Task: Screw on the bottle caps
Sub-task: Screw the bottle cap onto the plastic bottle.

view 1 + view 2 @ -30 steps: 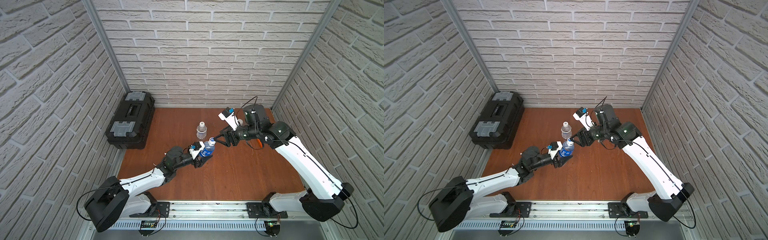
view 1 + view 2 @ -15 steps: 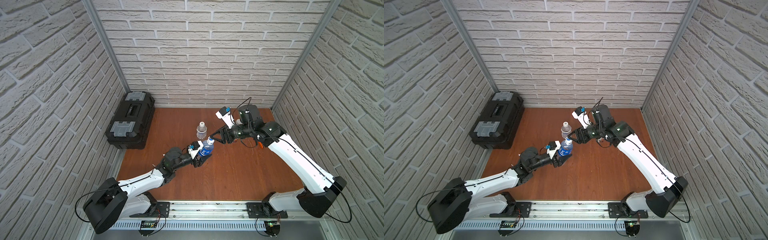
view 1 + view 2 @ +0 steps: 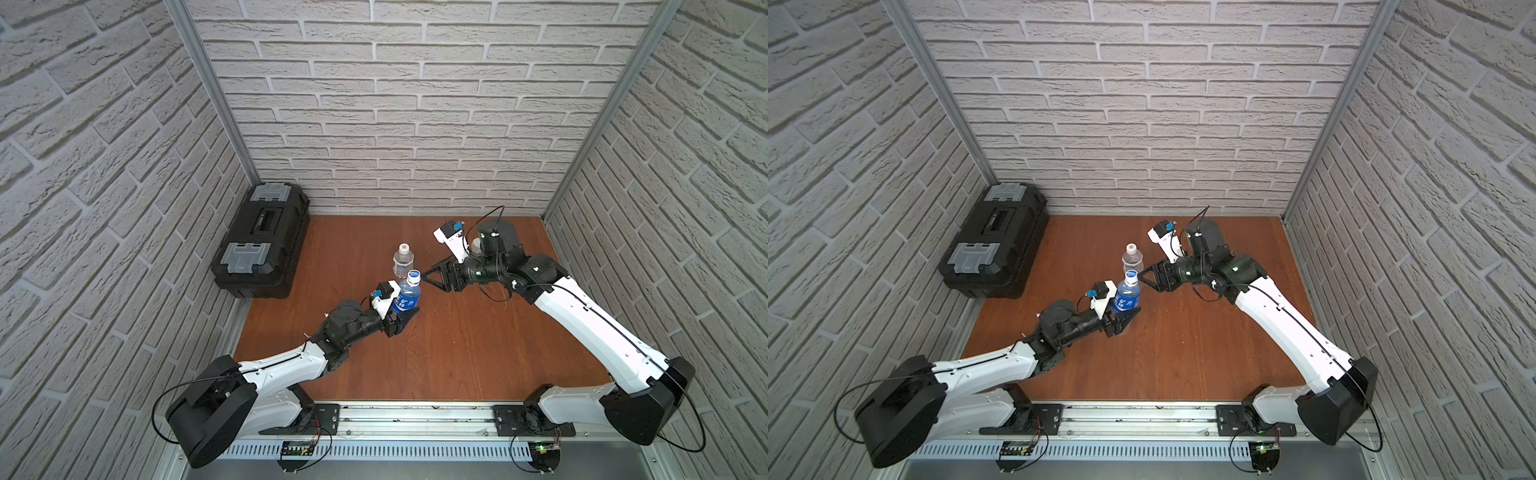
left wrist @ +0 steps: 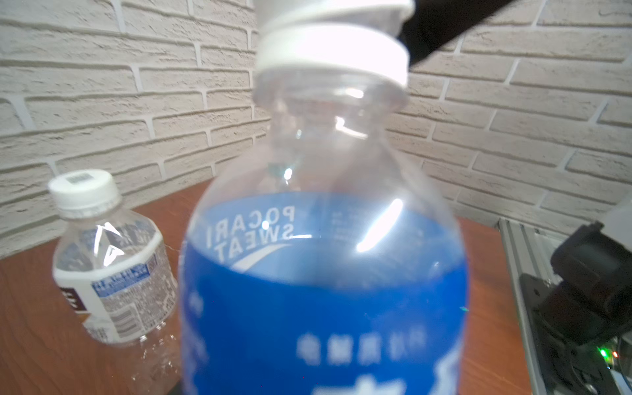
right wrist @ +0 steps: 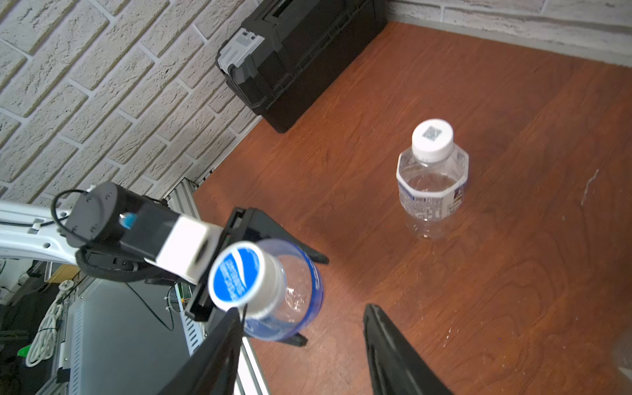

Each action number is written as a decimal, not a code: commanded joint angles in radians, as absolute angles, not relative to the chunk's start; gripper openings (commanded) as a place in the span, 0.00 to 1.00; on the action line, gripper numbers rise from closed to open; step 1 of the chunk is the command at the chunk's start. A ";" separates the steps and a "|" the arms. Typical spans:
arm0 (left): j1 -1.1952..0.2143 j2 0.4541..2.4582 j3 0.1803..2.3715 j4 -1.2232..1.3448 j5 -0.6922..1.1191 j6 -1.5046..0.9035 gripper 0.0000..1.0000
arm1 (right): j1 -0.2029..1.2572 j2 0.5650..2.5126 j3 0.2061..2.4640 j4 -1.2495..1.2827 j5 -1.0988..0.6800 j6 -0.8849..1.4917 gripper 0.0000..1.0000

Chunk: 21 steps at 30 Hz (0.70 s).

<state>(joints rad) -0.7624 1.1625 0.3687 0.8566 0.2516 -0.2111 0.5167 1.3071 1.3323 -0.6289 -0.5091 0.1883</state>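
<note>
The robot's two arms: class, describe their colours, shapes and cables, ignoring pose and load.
Left arm and right arm match: white link shells, black joints and bases, thin black cables outside. The left end effector and right end effector each have black triangular fingers beside a white camera block with a blue part.

A robotics lab test cell, not a lived-in room. Thin brick-pattern panels close it at nine, twelve and three o'clock, joined at the back corners by bare aluminium posts. The wood-grain tabletop ends at six o'clock in an aluminium rail, where the left arm and the right arm are bolted down. Exposed circuit boards and loose cables hang under that rail. A black toolbox sits at ten o'clock. The right wrist view shows a coiled white cord past the table's edge.
</note>
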 commanded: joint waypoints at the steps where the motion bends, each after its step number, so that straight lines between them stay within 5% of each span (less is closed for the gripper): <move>1: -0.758 1.128 0.387 1.003 0.218 -0.258 0.60 | 0.516 1.288 1.295 -0.574 -0.553 0.201 0.59; 21: -0.759 1.116 0.486 0.545 0.250 0.014 0.60 | 0.650 1.387 1.659 -0.922 -0.225 0.004 0.61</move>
<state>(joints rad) -0.7616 1.1213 0.4469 0.5632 0.2287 -0.0326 0.6331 1.3376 1.6310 -0.8707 -0.2817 0.0265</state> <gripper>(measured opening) 0.654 0.610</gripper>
